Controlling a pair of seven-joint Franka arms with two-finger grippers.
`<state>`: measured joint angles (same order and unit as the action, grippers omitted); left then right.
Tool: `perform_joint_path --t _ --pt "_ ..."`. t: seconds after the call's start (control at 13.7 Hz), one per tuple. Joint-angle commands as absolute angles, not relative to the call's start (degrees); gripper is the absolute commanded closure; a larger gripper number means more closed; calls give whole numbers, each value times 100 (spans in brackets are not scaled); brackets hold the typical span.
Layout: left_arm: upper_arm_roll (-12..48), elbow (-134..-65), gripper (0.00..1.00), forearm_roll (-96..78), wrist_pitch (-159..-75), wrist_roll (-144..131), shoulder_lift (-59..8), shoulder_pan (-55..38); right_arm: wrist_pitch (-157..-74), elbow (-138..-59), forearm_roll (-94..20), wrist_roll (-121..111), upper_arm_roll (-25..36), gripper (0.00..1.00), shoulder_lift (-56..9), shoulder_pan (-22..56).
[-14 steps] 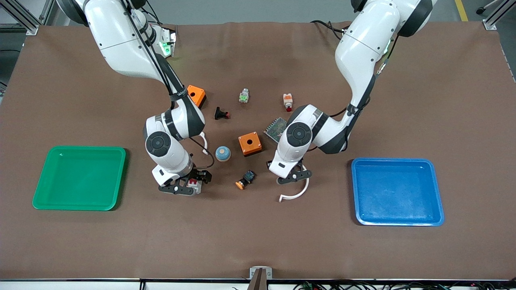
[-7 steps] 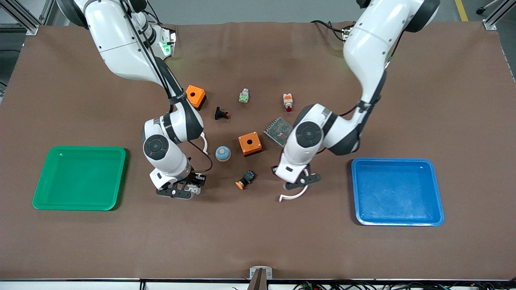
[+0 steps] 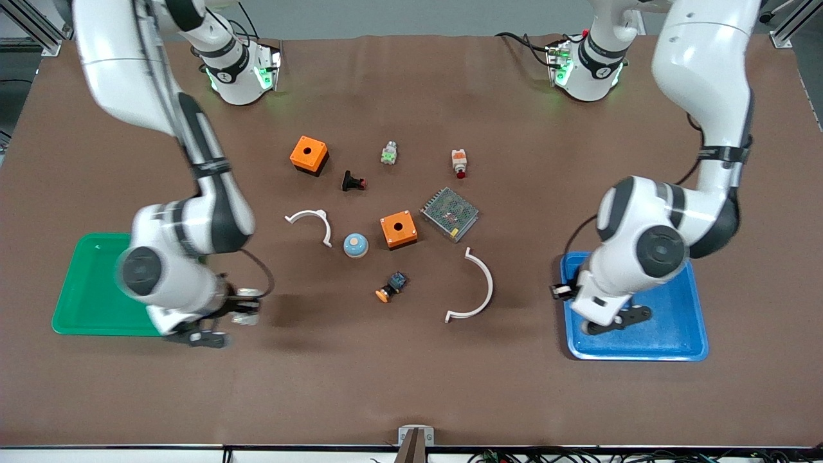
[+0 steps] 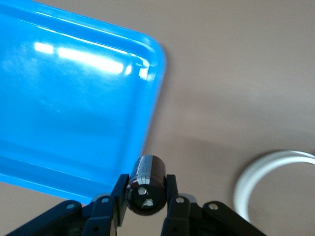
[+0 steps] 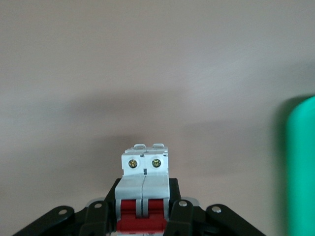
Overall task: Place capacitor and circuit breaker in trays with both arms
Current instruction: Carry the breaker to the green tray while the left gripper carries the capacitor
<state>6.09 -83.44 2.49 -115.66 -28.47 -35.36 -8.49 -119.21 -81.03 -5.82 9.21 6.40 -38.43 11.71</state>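
Observation:
My left gripper point(image 3: 611, 319) hangs over the edge of the blue tray point(image 3: 675, 328) that faces the table's middle. In the left wrist view the left gripper point(image 4: 145, 186) is shut on the capacitor point(image 4: 146, 183), a small black cylinder, with the blue tray point(image 4: 74, 113) below it. My right gripper point(image 3: 212, 331) is over the mat beside the green tray point(image 3: 96, 302). In the right wrist view the right gripper point(image 5: 144, 199) is shut on the circuit breaker point(image 5: 144, 182), white and grey with red toggles, and the green tray's edge point(image 5: 302, 167) shows at the side.
In the table's middle lie two orange boxes point(image 3: 308, 154) point(image 3: 398, 229), a perforated metal block point(image 3: 449, 213), two white curved pieces point(image 3: 312, 222) point(image 3: 479, 289), a blue-grey knob point(image 3: 355, 245), an orange-capped switch point(image 3: 391, 287), a black push-button point(image 3: 352, 181) and a white-orange button point(image 3: 458, 162).
Both arms have swung away from the table's middle. The right gripper carried the circuit breaker toward the green tray. The left gripper carried the capacitor to the blue tray's edge.

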Motion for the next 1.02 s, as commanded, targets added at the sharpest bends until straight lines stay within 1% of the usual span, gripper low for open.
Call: perform_joint_path --t 0.0,0.15,0.29,0.44,0.51,0.59,0.73,0.8,0.88,0.95 --pt "677 -8429 100 770 -11715 -2401 -3708 -442 -11900 -8427 -624 -618 510 100 -3674 40" --pt "677 -8455 100 993 -11917 -2155 -3901 -159 -12258 -8900 -633 -1333 510 100 -3508 -543" --pt "685 -8508 99 993 -12180 -2005 -4060 69 -12900 -9603 -633 -1546 510 100 -3253 -825" --pt "685 -8578 98 984 -12505 -1794 -4262 210 -13453 -10183 -650 -1869 492 100 -3138 -1132" --pt "686 -8578 95 993 -12533 -1784 -4297 281 -13674 -10421 -676 -2046 483 100 -3085 -1229" --pt "686 -8578 87 993 -12533 -1758 -4333 316 -13867 -10633 -677 -2117 475 100 -3024 -1265" --pt "686 -8578 43 950 -12533 -1618 -4333 351 -13974 -10793 -677 -2127 483 100 -2910 -1283" --pt "686 -8578 7 932 -12533 -1591 -4298 360 -13983 -10793 -677 -2136 483 100 -2900 -1318" --pt "686 -8578 0 932 -12498 -1582 -4254 360 -13992 -10784 -677 -2136 475 100 -2909 -1362" --pt "694 -8578 0 923 -12463 -1565 -4176 352 -14053 -10793 -677 -2136 475 99 -2909 -1406"
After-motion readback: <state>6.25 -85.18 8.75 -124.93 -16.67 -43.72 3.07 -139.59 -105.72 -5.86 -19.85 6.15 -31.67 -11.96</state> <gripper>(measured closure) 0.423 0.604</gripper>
